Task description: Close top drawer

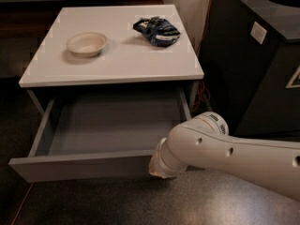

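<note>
The top drawer [108, 125] of the white-topped cabinet [112, 55] stands pulled well out, and its grey inside is empty. Its plain grey front [79, 167] faces the camera. My white arm [225, 156] reaches in from the right. The gripper [158, 167] is at the arm's end, low against the right part of the drawer front, mostly hidden behind the wrist. The two lower drawers are out of view.
A pale bowl [86, 43] and a dark blue crumpled bag [156, 29] lie on the cabinet top. A tall black bin [253, 60] stands close on the right. An orange cable [202, 100] hangs between bin and cabinet. The floor is dark speckled.
</note>
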Robot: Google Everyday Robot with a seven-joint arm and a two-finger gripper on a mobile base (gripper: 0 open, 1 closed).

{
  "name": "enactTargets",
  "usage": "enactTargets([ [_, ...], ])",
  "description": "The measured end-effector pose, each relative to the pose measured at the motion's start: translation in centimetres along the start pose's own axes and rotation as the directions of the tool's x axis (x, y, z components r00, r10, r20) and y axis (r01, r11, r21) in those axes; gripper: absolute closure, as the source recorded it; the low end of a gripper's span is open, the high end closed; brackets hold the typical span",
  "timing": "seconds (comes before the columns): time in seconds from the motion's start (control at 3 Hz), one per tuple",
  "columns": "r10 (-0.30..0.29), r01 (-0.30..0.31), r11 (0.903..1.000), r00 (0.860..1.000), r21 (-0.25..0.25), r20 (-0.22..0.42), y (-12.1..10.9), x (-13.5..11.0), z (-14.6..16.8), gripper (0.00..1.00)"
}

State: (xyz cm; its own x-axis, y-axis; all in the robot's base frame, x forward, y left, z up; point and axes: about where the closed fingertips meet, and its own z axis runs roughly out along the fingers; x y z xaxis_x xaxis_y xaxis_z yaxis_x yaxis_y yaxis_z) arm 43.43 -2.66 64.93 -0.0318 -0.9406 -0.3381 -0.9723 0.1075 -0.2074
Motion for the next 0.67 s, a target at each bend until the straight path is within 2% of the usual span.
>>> enactTargets([
  [0.33,0.022,-0.023,0.9991,1.000,0.035,0.013,-3.3,1.1,0.8,1.00],
  [0.67,0.035,-0.039,0.9970,0.998,0.067,0.061,-7.3,1.6,1.4,1.00],
])
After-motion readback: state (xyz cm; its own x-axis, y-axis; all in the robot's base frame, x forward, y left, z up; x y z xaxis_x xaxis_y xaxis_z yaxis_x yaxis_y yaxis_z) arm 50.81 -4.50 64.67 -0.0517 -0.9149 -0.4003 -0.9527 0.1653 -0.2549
